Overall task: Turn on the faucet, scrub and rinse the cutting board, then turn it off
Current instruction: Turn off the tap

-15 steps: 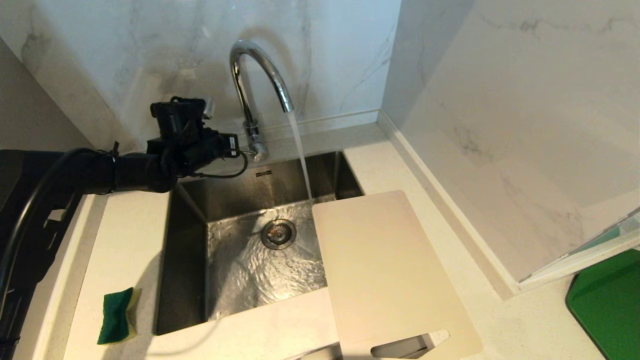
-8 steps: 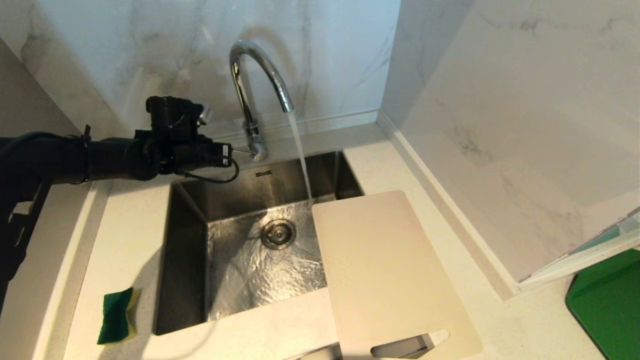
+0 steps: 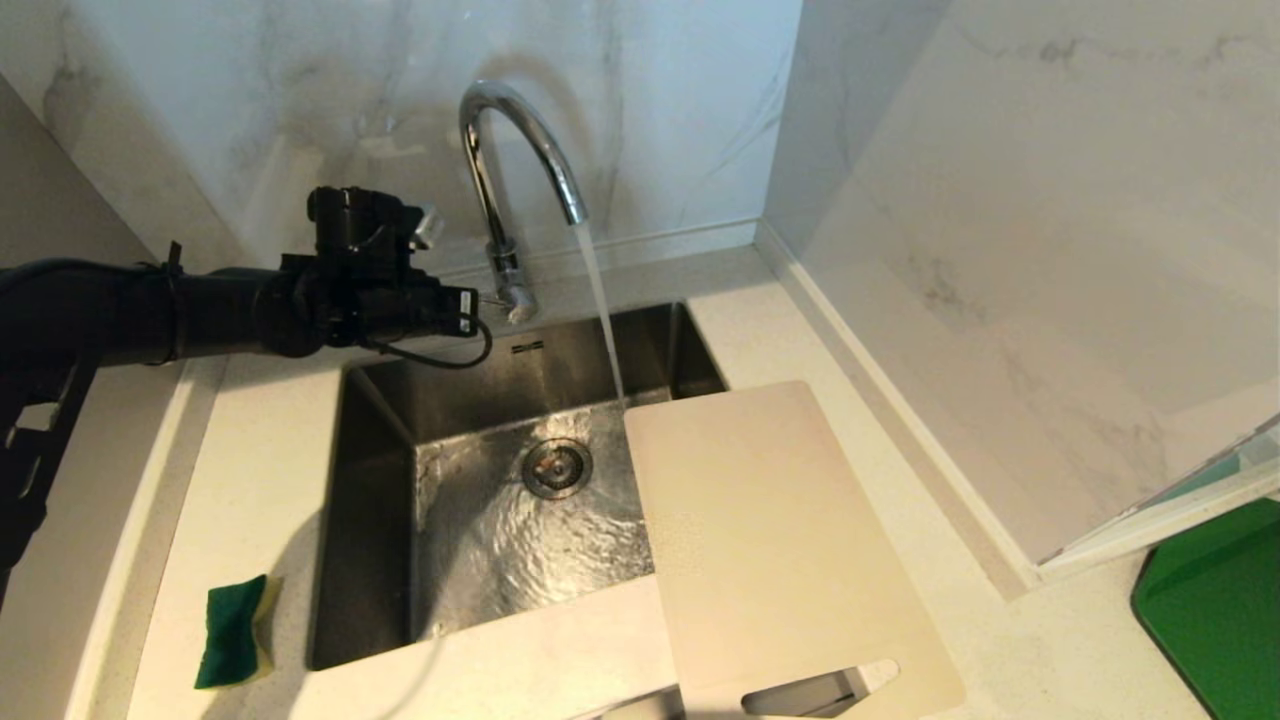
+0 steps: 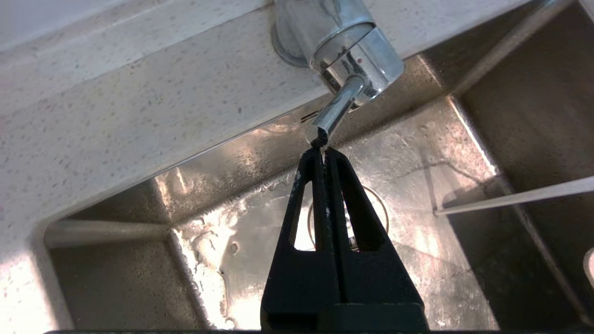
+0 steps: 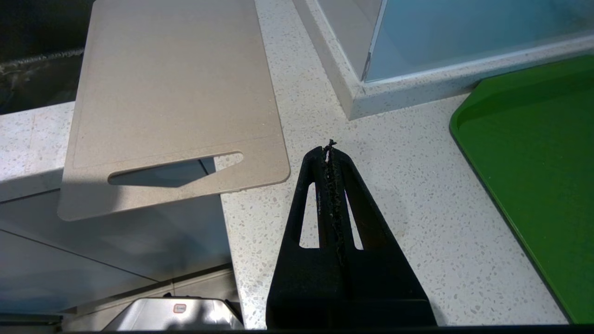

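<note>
The chrome faucet (image 3: 497, 150) stands behind the sink with water (image 3: 603, 310) streaming from its spout. My left gripper (image 3: 478, 298) is shut and empty, its tips (image 4: 323, 150) right at the end of the thin side lever (image 4: 336, 111). Whether they touch it I cannot tell. The beige cutting board (image 3: 780, 540) lies flat over the sink's right edge and the counter, with its handle slot at the near end. My right gripper (image 5: 328, 150) is shut and empty. It hangs parked over the speckled counter just right of the cutting board (image 5: 176, 93).
A green and yellow sponge (image 3: 232, 632) lies on the counter left of the steel sink (image 3: 380, 520), whose floor is wet around the drain (image 3: 557, 467). A dark green tray (image 3: 1215, 610) sits at the far right. Marble walls close off the back and right.
My left forearm has shifted toward the back wall and the wrist has turned, with the shut gripper drawing back slightly and returning to the lever tip. Water keeps running; the board has not moved.
</note>
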